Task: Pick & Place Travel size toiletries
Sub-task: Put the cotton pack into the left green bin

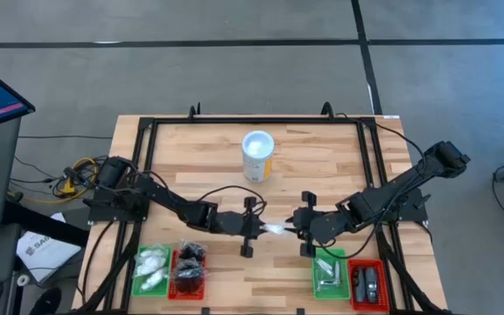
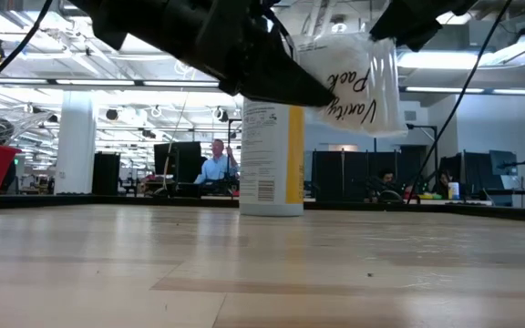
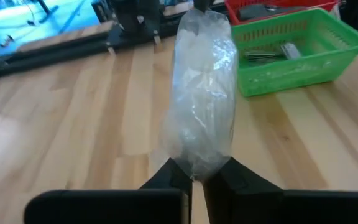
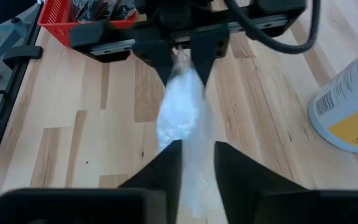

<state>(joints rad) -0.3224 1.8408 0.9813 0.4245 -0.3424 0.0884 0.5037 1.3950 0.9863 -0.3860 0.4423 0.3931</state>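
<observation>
A clear-wrapped packet shows white contents through glossy film, with black handwritten lettering on its face in the low view. The two-finger grippers, left gripper pinching it and right gripper open around its other end, are matte black. The wooden table is pale butcher-block with light and honey-toned strips, framed in black. A white cylindrical tub carries a yellow label and black print. Near the table's front edge sit green mesh trays and red mesh trays.
</observation>
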